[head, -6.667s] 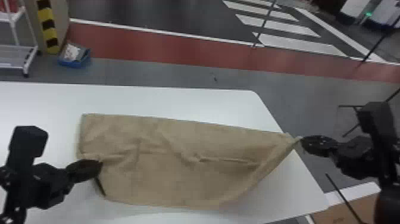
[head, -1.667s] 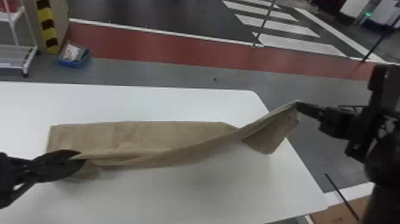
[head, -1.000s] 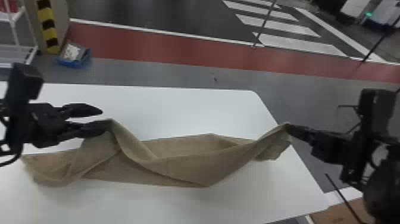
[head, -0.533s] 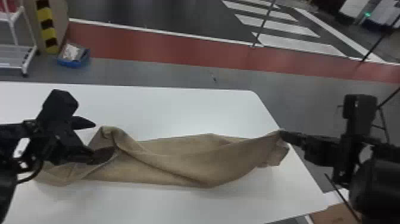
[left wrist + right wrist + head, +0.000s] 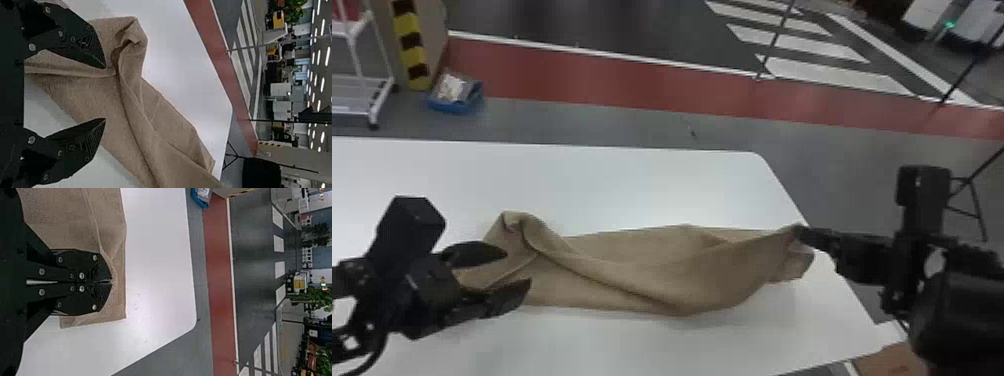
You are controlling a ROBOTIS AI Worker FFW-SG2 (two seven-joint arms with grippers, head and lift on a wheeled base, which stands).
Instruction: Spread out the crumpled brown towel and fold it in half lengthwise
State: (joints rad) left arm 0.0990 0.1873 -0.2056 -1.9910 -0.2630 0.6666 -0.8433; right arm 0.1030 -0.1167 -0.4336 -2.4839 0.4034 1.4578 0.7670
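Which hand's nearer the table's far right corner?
Right. Right hand pinches the towel's right end, near that corner; left hand is open over the towel's left end, farther off.

The end effector (image 5: pixel 111 281) is closed on the brown towel (image 5: pixel 113 227) over a white table (image 5: pixel 160 266).

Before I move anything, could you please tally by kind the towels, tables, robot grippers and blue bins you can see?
Brown towel: 1
White table: 1
Robot grippers: 2 (left gripper, right gripper)
Blue bin on the floor: 1
Total: 5
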